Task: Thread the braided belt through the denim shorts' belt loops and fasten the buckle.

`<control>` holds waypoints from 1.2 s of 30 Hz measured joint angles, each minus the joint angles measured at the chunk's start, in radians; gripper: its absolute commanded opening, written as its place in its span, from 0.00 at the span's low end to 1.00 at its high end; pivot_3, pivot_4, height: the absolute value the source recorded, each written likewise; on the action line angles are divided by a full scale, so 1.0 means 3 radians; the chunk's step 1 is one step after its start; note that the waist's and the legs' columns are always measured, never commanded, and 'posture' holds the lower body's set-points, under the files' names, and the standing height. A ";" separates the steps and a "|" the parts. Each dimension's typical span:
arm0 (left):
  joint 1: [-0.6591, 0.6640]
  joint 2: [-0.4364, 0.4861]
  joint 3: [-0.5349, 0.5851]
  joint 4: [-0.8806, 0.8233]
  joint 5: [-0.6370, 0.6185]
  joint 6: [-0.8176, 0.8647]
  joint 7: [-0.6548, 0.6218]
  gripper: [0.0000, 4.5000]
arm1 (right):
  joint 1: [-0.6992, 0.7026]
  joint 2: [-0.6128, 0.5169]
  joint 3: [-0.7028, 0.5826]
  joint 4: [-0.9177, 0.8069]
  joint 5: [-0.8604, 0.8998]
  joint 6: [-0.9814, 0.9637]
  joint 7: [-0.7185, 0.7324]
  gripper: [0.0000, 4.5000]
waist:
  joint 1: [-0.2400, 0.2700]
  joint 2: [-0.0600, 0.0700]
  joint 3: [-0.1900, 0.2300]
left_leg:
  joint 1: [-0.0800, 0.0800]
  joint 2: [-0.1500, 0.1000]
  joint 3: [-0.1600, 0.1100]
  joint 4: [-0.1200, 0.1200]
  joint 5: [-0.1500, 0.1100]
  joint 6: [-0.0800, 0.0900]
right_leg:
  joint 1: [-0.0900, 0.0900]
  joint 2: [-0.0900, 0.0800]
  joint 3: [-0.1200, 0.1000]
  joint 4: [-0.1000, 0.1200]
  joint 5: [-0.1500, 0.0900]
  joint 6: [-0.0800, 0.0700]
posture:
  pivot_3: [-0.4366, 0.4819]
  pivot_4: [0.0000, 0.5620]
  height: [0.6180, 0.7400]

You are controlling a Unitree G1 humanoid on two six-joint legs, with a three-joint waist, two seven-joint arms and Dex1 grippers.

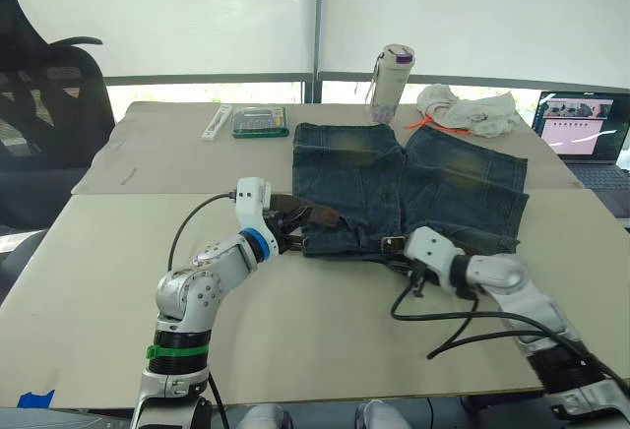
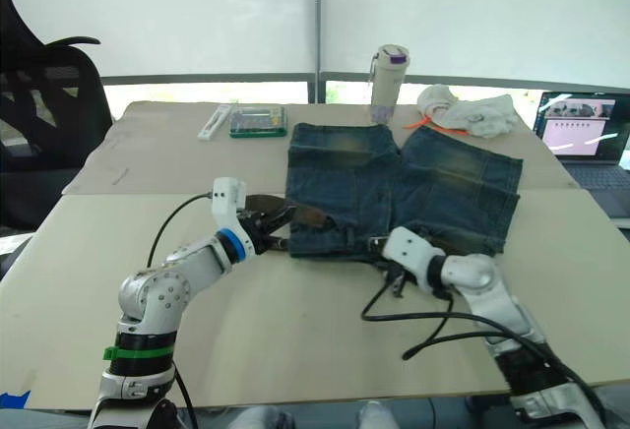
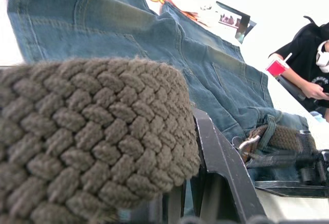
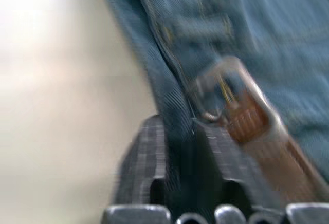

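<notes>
A: Big stuff first — what've we got?
B: Tan table (image 1: 118, 281) fills the frame; denim shorts (image 1: 413, 188) lie flat at centre, waistband at the lower edge, legs pointing to the top.
A: Belt?
B: We see the braided belt (image 1: 313, 214) along the waistband, its free end at the shorts' left-centre corner, w/ the left gripper (image 1: 283, 224) pinching the strap there. In the left wrist view the braid (image 3: 92, 131) sits right against a finger.
A: Right side?
B: Right gripper (image 4: 187, 167) at lower centre, fingers pinched on the waistband edge just beside the buckle (image 4: 226, 88).
A: Loops?
B: One of the belt loops (image 3: 269, 129) wraps the strap nr the buckle.
</notes>
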 measured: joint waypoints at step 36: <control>-0.1319 -0.0677 0.1195 0.0962 -0.0094 0.2342 0.1765 0.00 | 0.1102 0.0129 -0.0757 -0.1770 0.0310 0.0432 -0.0759 0.51 | 0.0047 -0.0005 0.0003 | -0.0005 -0.0008 -0.0009 -0.0003 0.0003 -0.0007 | 0.0000 0.0005 0.0000 -0.0001 -0.0001 0.0001 | 0.48 0.27 0.97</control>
